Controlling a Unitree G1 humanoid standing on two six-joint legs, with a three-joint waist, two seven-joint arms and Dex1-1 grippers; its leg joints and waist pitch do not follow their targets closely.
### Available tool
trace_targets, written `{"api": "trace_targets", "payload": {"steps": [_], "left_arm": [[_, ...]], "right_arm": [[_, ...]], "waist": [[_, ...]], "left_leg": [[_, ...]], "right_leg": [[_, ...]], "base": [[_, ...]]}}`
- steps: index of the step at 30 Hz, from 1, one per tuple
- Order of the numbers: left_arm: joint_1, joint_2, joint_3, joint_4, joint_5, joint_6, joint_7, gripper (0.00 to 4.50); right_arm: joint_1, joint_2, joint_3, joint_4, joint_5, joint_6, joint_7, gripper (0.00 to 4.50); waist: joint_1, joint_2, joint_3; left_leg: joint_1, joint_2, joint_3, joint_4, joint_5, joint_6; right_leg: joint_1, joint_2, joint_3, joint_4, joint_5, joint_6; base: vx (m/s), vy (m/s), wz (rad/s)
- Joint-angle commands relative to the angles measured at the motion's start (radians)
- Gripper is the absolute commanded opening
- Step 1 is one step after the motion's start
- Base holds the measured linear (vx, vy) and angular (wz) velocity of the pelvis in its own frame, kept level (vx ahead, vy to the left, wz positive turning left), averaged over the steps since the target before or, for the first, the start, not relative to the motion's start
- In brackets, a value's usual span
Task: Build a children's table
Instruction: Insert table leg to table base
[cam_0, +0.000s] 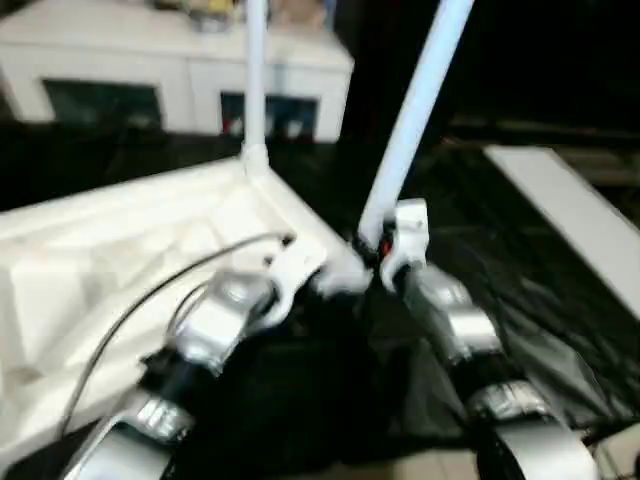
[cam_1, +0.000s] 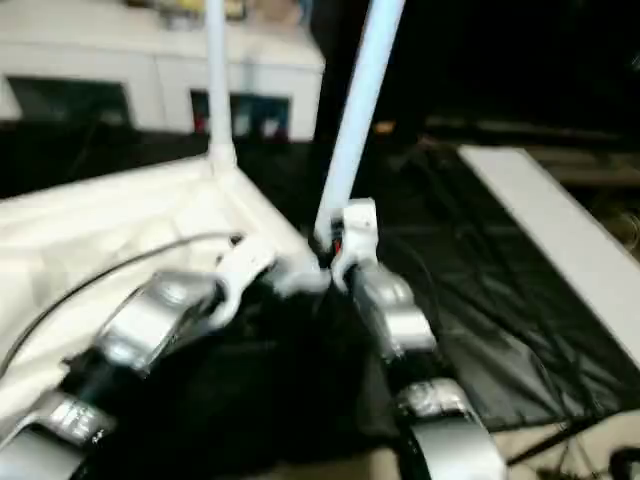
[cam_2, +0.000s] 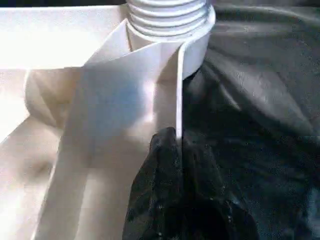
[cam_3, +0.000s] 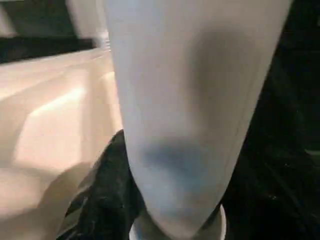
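The white tabletop lies underside up on a black cloth. One white leg stands upright in its far corner socket. A second leg leans to the right over the near corner, and my right gripper is shut around its lower end. A black finger lies against that leg in the right wrist view. My left gripper is shut on the tabletop's thin rim wall, just beside the corner socket. The leg's threaded end sits at that socket.
A white cabinet with dark glass doors stands behind the tabletop. A long white board lies at the right. The black cloth covers the ground around the corner. A thin cable runs along my left forearm.
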Motion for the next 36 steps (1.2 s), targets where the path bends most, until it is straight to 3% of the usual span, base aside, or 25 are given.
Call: {"api": "trace_targets", "payload": {"steps": [1,2,3,4,5,7,8,9,10,11,14,18,23,25,27,29,30,31,33,36], "left_arm": [[-0.050,-0.044,0.006,-0.012,-0.002,0.018,0.027,0.00],[-0.062,-0.067,0.002,-0.016,0.001,0.027,0.036,0.00],[-0.062,-0.067,0.002,-0.016,0.001,0.027,0.036,0.00],[-0.065,-0.076,0.000,-0.022,0.003,0.034,0.040,0.00],[-0.069,-0.090,-0.002,-0.025,0.002,0.043,0.048,0.00],[-0.069,-0.108,-0.013,-0.043,0.002,0.062,0.058,0.00],[-0.067,-0.113,-0.018,-0.051,0.000,0.068,0.060,0.00],[-0.064,-0.119,-0.022,-0.060,-0.002,0.076,0.063,0.00],[-0.062,-0.121,-0.026,-0.066,-0.002,0.078,0.063,0.00],[-0.059,-0.123,-0.029,-0.071,-0.001,0.081,0.064,0.00],[-0.056,-0.131,-0.035,-0.083,0.000,0.094,0.064,0.00],[-0.055,-0.135,-0.035,-0.082,0.003,0.096,0.066,0.00],[-0.055,-0.117,-0.031,-0.076,0.006,0.085,0.056,0.00],[-0.054,-0.107,-0.029,-0.075,0.005,0.079,0.050,0.00],[-0.054,-0.101,-0.028,-0.074,0.004,0.076,0.047,0.00],[-0.056,-0.092,-0.024,-0.072,0.005,0.069,0.040,0.00],[-0.056,-0.087,-0.022,-0.071,0.005,0.064,0.037,0.00],[-0.056,-0.083,-0.021,-0.070,0.005,0.059,0.034,0.00],[-0.056,-0.079,-0.020,-0.071,0.005,0.055,0.032,0.00],[-0.054,-0.073,-0.019,-0.073,0.004,0.052,0.028,0.00]], "right_arm": [[0.045,0.015,-0.056,0.182,0.006,0.063,-0.152,1.88],[0.024,0.036,-0.062,0.205,0.006,0.054,-0.190,1.88],[0.024,0.036,-0.062,0.205,0.006,0.054,-0.190,1.88],[0.015,0.045,-0.066,0.215,0.008,0.054,-0.204,1.88],[0.003,0.056,-0.070,0.231,0.007,0.047,-0.228,1.87],[-0.014,0.070,-0.060,0.255,-0.011,0.048,-0.242,1.87],[-0.017,0.072,-0.056,0.262,-0.020,0.045,-0.245,1.87],[-0.023,0.073,-0.052,0.276,-0.029,0.043,-0.245,1.87],[-0.027,0.074,-0.052,0.286,-0.034,0.042,-0.251,1.87],[-0.028,0.073,-0.053,0.292,-0.035,0.042,-0.254,1.87],[-0.035,0.072,-0.054,0.315,-0.049,0.043,-0.261,1.87],[-0.040,0.070,-0.049,0.328,-0.057,0.041,-0.261,1.87],[-0.061,0.078,-0.043,0.331,-0.070,-0.024,-0.202,1.87],[-0.067,0.082,-0.051,0.321,-0.063,-0.049,-0.162,1.87],[-0.070,0.081,-0.051,0.316,-0.065,-0.057,-0.158,2.43],[-0.078,0.077,-0.048,0.308,-0.066,-0.072,-0.144,2.43],[-0.082,0.074,-0.048,0.303,-0.065,-0.081,-0.132,2.75],[-0.086,0.073,-0.050,0.300,-0.063,-0.094,-0.118,2.75],[-0.090,0.070,-0.051,0.298,-0.065,-0.112,-0.101,2.96],[-0.094,0.063,-0.052,0.285,-0.068,-0.141,-0.071,3.17]], "waist": [[-0.002,0.029,-0.022],[-0.008,0.035,-0.031],[-0.018,0.047,-0.036],[-0.023,0.046,-0.033],[-0.024,0.042,-0.027],[-0.026,0.032,-0.020],[-0.025,0.025,-0.021],[-0.024,0.024,-0.023],[-0.022,0.025,-0.027],[-0.021,0.021,-0.029],[-0.019,0.021,-0.028],[-0.018,0.019,-0.032],[-0.017,0.018,-0.033],[-0.014,0.016,-0.037],[-0.012,0.016,-0.038],[-0.011,0.014,-0.039],[-0.005,0.017,-0.042],[-0.009,0.018,-0.041],[-0.007,0.014,-0.042],[-0.007,0.017,-0.041]], "left_leg": [[-0.047,0.054,-0.036,-0.099,-0.094,-0.076],[-0.018,0.066,-0.037,-0.109,-0.196,-0.102],[0.011,0.072,-0.039,-0.116,-0.344,-0.137],[0.004,0.068,-0.035,-0.125,-0.399,-0.133],[0.003,0.067,-0.032,-0.129,-0.435,-0.130],[0.019,0.059,-0.032,-0.125,-0.578,-0.126],[0.019,0.058,-0.032,-0.126,-0.575,-0.110],[0.017,0.059,-0.032,-0.127,-0.557,-0.105],[0.011,0.060,-0.029,-0.132,-0.505,-0.098],[0.010,0.062,-0.026,-0.134,-0.475,-0.094],[0.004,0.065,-0.016,-0.137,-0.388,-0.090],[0.007,0.064,-0.011,-0.135,-0.385,-0.093],[0.006,0.064,-0.005,-0.133,-0.365,-0.092],[0.002,0.066,-0.002,-0.131,-0.313,-0.081],[0.001,0.066,0.003,-0.129,-0.258,-0.070],[0.001,0.065,0.007,-0.128,-0.232,-0.064],[0.006,0.066,0.011,-0.124,-0.207,-0.061],[0.001,0.068,0.009,-0.127,-0.185,-0.062],[0.004,0.067,0.015,-0.123,-0.188,-0.057],[0.001,0.067,0.019,-0.121,-0.153,-0.044]], "right_leg": [[0.031,-0.088,0.044,-0.155,-0.538,-0.088],[0.007,-0.057,0.036,-0.136,-0.410,-0.090],[-0.012,-0.047,0.043,-0.119,-0.229,-0.126],[-0.003,-0.045,0.046,-0.119,-0.171,-0.145],[-0.007,-0.047,0.047,-0.128,-0.201,-0.143],[-0.024,-0.059,0.047,-0.161,-0.415,-0.099],[-0.022,-0.067,0.048,-0.173,-0.479,-0.077],[-0.019,-0.070,0.049,-0.174,-0.482,-0.072],[-0.011,-0.070,0.050,-0.175,-0.445,-0.070],[-0.011,-0.070,0.051,-0.174,-0.418,-0.070],[-0.011,-0.061,0.055,-0.160,-0.288,-0.092],[-0.012,-0.060,0.057,-0.159,-0.259,-0.093],[-0.013,-0.058,0.059,-0.154,-0.217,-0.106],[-0.006,-0.058,0.060,-0.147,-0.163,-0.114],[-0.002,-0.055,0.060,-0.140,-0.095,-0.127],[0.002,-0.054,0.059,-0.137,-0.074,-0.134],[-0.001,-0.055,0.060,-0.136,-0.039,-0.142],[0.004,-0.050,0.057,-0.128,-0.004,-0.148],[0.004,-0.052,0.058,-0.129,-0.006,-0.152],[0.007,-0.052,0.058,-0.125,0.013,-0.162]], "base": [[0.007,0.021,-0.45],[0.030,0.030,-0.18],[0.000,0.000,0.00],[0.000,0.000,0.00],[0.000,0.000,0.00],[0.000,0.000,0.00],[0.000,0.000,0.00],[0.000,0.000,0.00],[0.000,0.000,0.00],[0.000,0.000,0.00],[0.000,0.000,0.00],[0.000,0.000,0.00],[0.000,0.000,0.00],[0.000,0.000,0.00],[0.000,0.000,0.00],[0.000,0.000,0.00],[0.000,0.000,0.00],[0.000,0.000,0.00],[0.000,0.000,0.00],[0.000,0.000,0.00]]}}
